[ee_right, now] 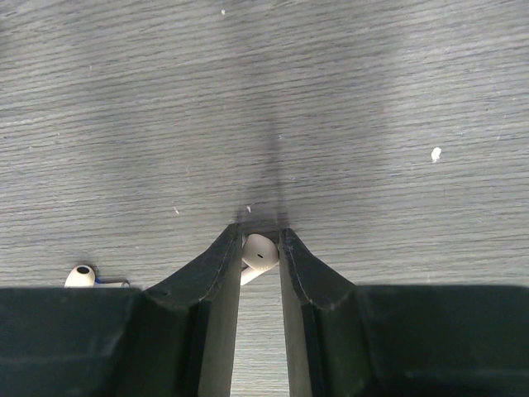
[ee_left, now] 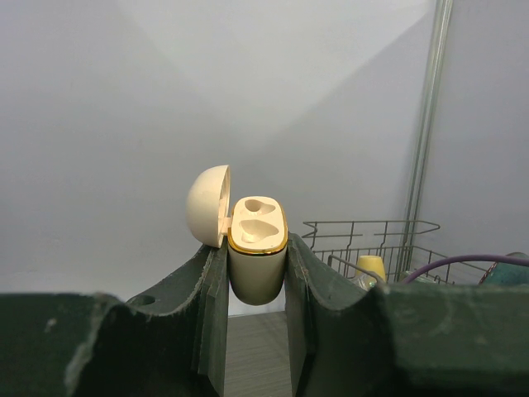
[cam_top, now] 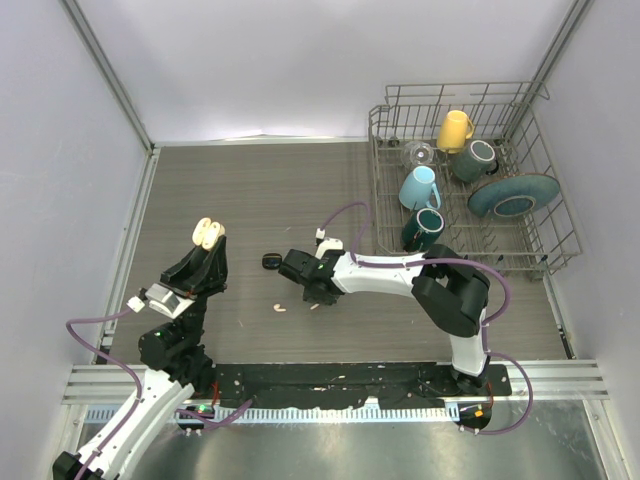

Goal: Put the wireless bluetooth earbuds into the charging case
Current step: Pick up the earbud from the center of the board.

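Observation:
My left gripper (ee_left: 257, 250) is shut on the cream charging case (ee_left: 258, 269) and holds it upright above the table. Its lid (ee_left: 208, 205) is swung open to the left, and both sockets look empty. The top view shows this case (cam_top: 207, 233) at the left. My right gripper (ee_right: 260, 241) points down at the table, its jaws part open around a cream-white earbud (ee_right: 261, 251) at the fingertips. From above, that earbud (cam_top: 315, 305) lies under the right gripper (cam_top: 316, 297). A second white earbud (cam_top: 281, 307) lies just to its left on the table; the right wrist view also shows this second earbud (ee_right: 80, 275).
A small black object (cam_top: 271, 262) sits on the table beside the right wrist. A wire dish rack (cam_top: 540, 250) at the back right holds mugs (cam_top: 420, 187) and a plate (cam_top: 512, 195). Walls close in the table on the left, right and far sides.

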`<state>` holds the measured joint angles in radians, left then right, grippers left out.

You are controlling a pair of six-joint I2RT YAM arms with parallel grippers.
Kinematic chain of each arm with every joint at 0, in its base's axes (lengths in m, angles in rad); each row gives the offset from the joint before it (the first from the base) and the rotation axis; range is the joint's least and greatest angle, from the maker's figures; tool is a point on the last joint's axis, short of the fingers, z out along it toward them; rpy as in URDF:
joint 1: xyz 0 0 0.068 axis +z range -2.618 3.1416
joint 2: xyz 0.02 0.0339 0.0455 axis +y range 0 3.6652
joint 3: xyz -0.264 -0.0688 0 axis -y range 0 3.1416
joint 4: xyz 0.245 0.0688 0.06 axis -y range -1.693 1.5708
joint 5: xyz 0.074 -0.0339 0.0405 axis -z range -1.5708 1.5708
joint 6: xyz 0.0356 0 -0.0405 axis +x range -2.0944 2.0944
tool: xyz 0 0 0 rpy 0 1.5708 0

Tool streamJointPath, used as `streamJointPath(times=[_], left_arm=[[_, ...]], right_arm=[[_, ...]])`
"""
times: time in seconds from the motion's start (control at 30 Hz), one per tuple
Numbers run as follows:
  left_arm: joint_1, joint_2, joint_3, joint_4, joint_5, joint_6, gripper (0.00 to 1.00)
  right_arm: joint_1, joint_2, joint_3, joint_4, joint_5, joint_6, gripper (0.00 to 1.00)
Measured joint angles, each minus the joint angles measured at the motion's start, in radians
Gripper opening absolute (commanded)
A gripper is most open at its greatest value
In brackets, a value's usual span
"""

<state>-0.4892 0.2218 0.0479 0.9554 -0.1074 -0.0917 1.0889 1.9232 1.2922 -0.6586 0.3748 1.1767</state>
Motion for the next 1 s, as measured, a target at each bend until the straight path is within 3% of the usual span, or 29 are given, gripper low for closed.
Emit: streamJointPath(times=[0.47, 0.73, 1.0], left_arm=[[0.000, 0.000, 0.000, 0.000, 0.000, 0.000, 0.00], [0.000, 0.000, 0.000, 0.000, 0.000, 0.000, 0.00], [0.000, 0.000, 0.000, 0.000, -0.001, 0.000, 0.00]], right_arm=[[0.001, 0.002, 0.000, 0.020, -0.002, -0.017, 0.35], [0.010, 0.016, 0.019, -0.006, 0.015, -0.028, 0.28], [0.015, 0.019, 0.024, -0.011, 0.028, -0.046, 0.15]])
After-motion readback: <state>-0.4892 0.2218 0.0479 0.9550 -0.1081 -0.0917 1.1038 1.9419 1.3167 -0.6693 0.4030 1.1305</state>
